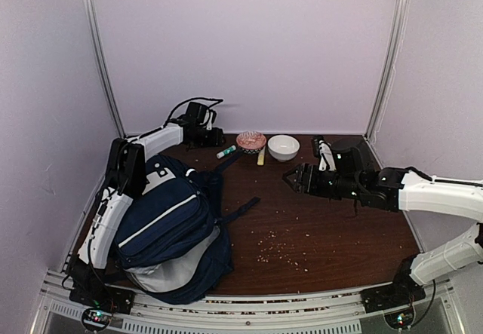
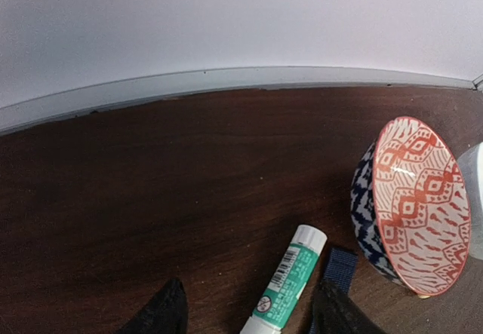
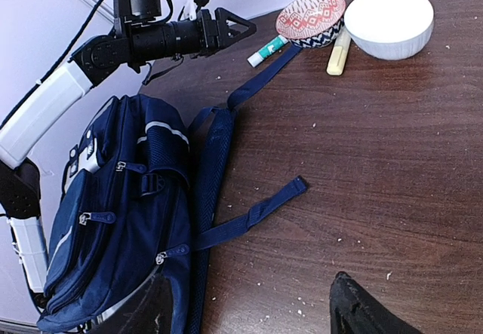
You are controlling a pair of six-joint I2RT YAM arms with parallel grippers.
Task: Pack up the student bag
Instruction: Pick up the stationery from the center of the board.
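Observation:
The navy student bag (image 1: 170, 228) lies on the left of the table, with its grey lining showing at the near end; it also shows in the right wrist view (image 3: 113, 221). A green and white glue stick (image 2: 287, 285) lies between my left gripper's (image 2: 253, 311) open fingers, near the far wall; it also shows from above (image 1: 226, 151). A bag strap end (image 2: 337, 266) lies beside it. My left gripper (image 1: 216, 136) is empty. My right gripper (image 1: 290, 177) is open and empty over the table's middle right; in its own view (image 3: 249, 307) it is above bare wood near a strap (image 3: 249, 213).
A red patterned bowl (image 1: 250, 140) and a white bowl (image 1: 283, 147) stand at the back, with a yellow stick (image 1: 261, 157) lying between them. Crumbs (image 1: 283, 247) are scattered on the near middle of the brown table (image 1: 324, 228). Walls close in the back and both sides.

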